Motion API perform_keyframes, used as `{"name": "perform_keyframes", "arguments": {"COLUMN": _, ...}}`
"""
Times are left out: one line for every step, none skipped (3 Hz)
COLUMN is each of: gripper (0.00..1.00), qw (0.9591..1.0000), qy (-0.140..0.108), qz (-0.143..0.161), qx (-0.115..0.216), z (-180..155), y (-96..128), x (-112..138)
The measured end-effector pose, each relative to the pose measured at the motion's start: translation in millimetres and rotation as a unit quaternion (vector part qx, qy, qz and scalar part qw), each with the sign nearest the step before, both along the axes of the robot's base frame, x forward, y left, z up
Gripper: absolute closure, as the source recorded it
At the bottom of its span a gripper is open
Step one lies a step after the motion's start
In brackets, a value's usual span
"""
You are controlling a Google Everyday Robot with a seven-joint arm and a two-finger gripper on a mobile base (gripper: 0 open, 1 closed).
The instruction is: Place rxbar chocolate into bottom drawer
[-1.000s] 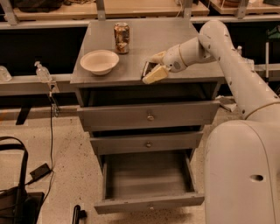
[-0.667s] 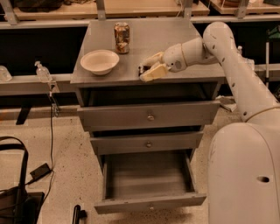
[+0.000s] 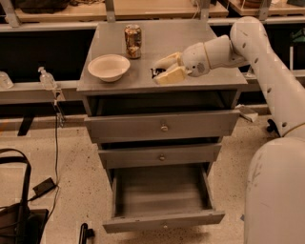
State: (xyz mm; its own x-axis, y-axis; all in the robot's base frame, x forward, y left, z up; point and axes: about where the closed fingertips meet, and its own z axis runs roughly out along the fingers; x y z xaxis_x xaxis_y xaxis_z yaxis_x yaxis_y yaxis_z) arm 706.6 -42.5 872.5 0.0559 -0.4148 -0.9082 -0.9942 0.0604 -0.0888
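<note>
Gripper (image 3: pixel 161 70) sits at centre frame over the cabinet top (image 3: pixel 190 43); snack bar (image 3: pixel 155 72) lies there, mostly hidden, long axis indeterminate; jaw state cannot be told; bottom drawer (image 3: pixel 162 221) stands open, lower centre.

Lab: workbenches (image 3: pixel 157 8), cables (image 3: pixel 55 157), gripper (image 3: pixel 158 71) above grey cabinet (image 3: pixel 190 38)

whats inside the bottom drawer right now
The bottom drawer is pulled out; its visible floor is bare, the back hidden under the middle drawer. The gripper is on the cabinet top at the rxbar chocolate.
</note>
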Motion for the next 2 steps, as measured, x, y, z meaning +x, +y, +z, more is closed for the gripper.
{"name": "perform_keyframes", "arguments": {"gripper": 1.0, "qw": 0.9988, "qy": -0.03, "qz": 0.037, "qx": -0.016, "z": -38.2, "y": -6.6, "x": -69.7}}
{"name": "perform_keyframes", "arguments": {"gripper": 1.0, "qw": 0.9986, "qy": -0.024, "qz": 0.043, "qx": -0.018, "z": -45.9, "y": -3.7, "x": -74.5}}
